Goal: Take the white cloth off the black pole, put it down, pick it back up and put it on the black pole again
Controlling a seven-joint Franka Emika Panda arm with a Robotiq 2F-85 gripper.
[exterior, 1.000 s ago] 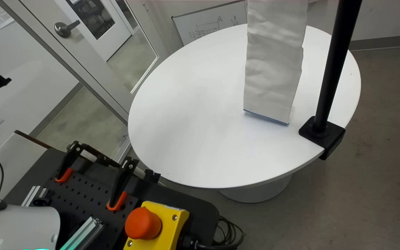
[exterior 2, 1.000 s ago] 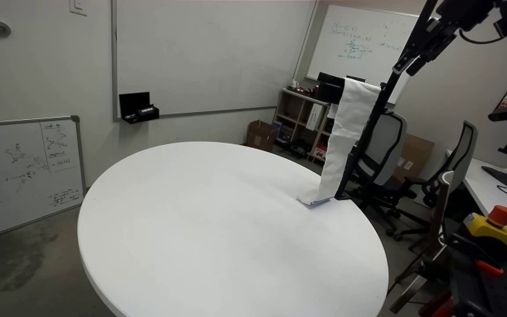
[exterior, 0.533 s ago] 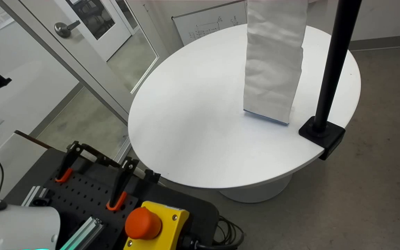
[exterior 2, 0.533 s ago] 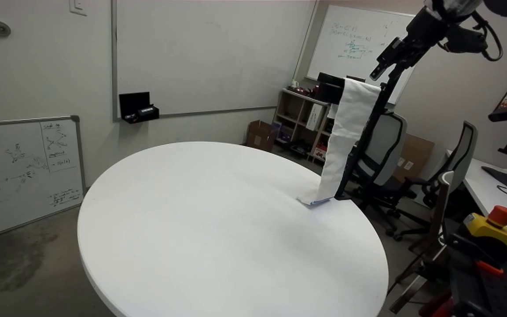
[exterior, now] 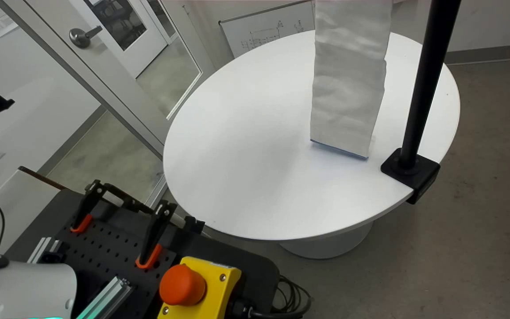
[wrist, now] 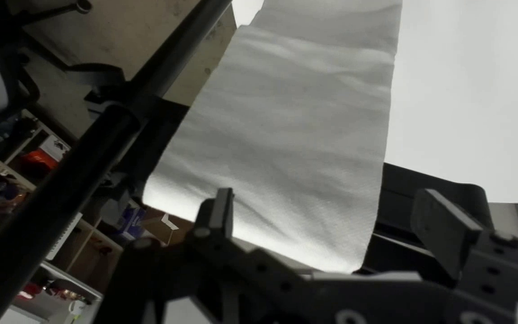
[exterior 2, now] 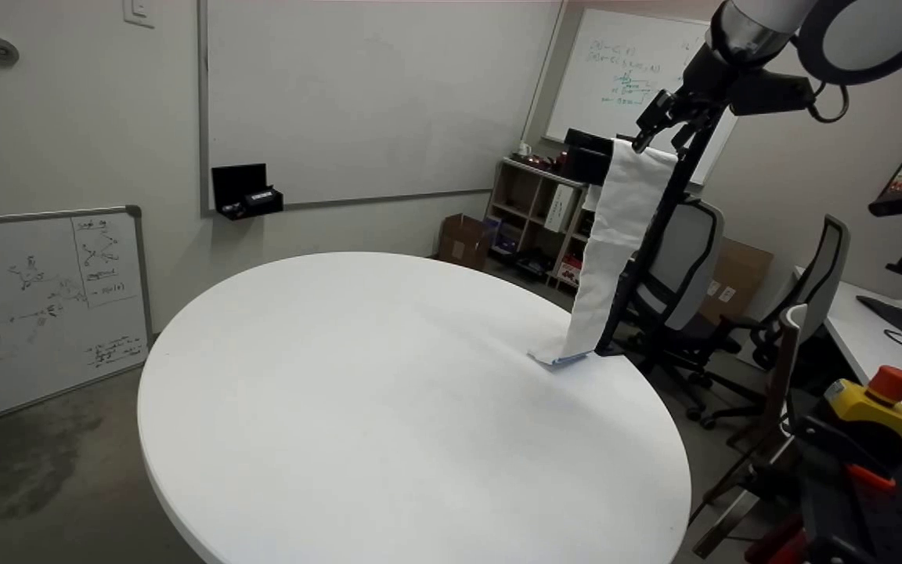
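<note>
the white cloth [wrist: 295,126] is matt, creased fabric, the black pole [exterior: 427,84] smooth, the door handle [exterior: 81,37] metal.

The table [exterior: 219,133] was a round white one, pretty smooth on top, standing on a wide pale foot [exterior: 332,246] on a grey-brown floor [exterior: 489,248]. The black pole [exterior: 430,75] stood right at the table's right edge in both exterior views, its square base [exterior: 419,172] sitting on top with a bit of it hanging over the rim. Just left of that, the white cloth [exterior: 350,88] hung down to about tabletop level, blue strip along the bottom; couldn't really tell if it was touching. A soft grey shadow [exterior: 261,173] lay across the middle.
</note>
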